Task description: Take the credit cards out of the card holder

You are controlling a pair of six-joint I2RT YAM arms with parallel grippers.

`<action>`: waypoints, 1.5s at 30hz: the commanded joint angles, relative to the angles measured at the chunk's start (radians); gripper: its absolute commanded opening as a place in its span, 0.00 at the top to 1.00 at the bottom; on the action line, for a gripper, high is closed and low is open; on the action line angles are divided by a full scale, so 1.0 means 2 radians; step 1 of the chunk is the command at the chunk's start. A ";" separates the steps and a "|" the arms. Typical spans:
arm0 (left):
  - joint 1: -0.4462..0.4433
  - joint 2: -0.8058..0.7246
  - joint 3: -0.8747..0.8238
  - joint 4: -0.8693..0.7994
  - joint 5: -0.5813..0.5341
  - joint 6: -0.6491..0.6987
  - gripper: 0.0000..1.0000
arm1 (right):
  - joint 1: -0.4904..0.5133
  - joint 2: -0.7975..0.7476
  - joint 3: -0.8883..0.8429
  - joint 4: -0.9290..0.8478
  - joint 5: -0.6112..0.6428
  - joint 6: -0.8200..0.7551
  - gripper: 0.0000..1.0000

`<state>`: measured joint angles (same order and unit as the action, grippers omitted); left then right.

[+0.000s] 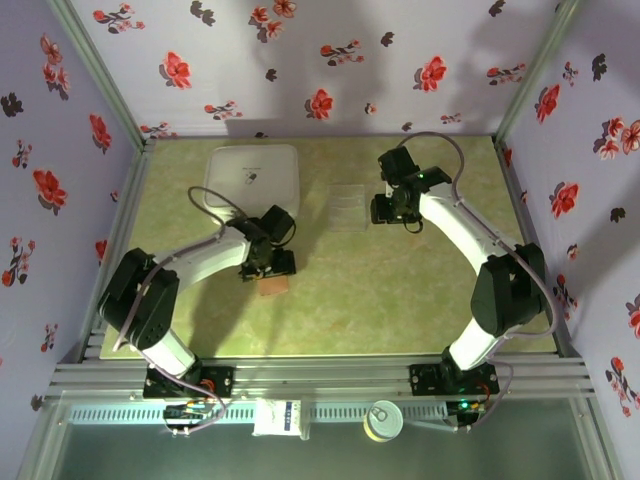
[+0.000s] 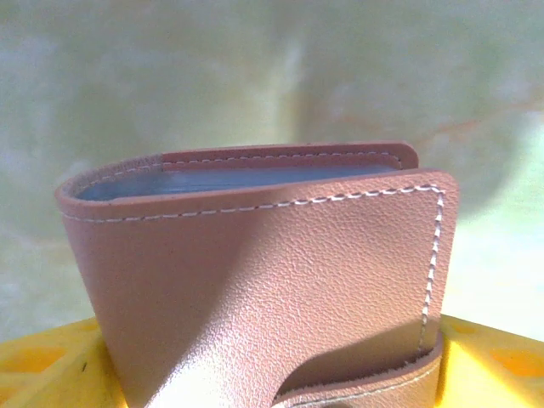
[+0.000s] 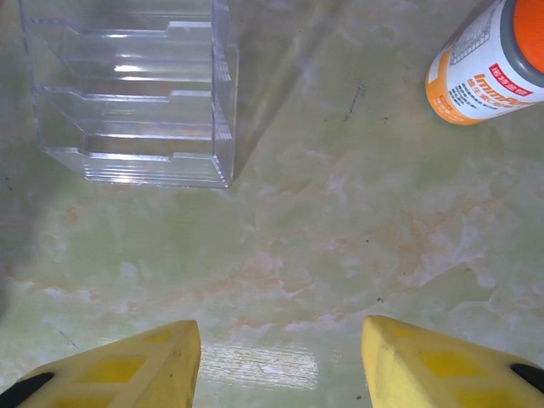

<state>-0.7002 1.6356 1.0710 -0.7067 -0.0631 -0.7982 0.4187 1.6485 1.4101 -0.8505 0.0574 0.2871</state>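
Your card holder [image 2: 280,280] is held between the left gripper [image 1: 268,268] fingers; the right gripper [image 3: 280,365] hangs open above the table. Leather looks soft and light, so I'd clamp near the fold and tease the thin, probably slick cards out the open edge.

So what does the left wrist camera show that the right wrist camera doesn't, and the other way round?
Left wrist camera: a close look at the reddish-brown leather card holder, white stitching along its edges, grey-blue lining at its top, between the left gripper's fingers. Right wrist camera: a clear plastic box with stepped slots, an orange-and-white bottle, and the right gripper's fingers apart with nothing between them. Both: yellow fingers at the bottom edge and the pale green marbled table.
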 commanded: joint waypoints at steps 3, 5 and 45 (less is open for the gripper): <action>-0.041 0.064 0.086 -0.025 0.014 0.022 0.20 | 0.001 -0.042 -0.034 -0.012 0.040 -0.006 0.46; -0.055 0.089 0.116 -0.030 0.019 0.025 0.19 | 0.000 -0.053 -0.049 -0.010 0.043 -0.002 0.46; -0.097 0.132 0.140 0.038 0.108 -0.020 0.04 | 0.020 -0.084 -0.103 0.001 0.026 0.050 0.45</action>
<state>-0.8837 1.9438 1.3663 -0.6464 0.1249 -0.8135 0.4484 1.4754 1.1904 -0.8501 0.1158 0.3611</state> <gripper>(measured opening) 0.957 0.547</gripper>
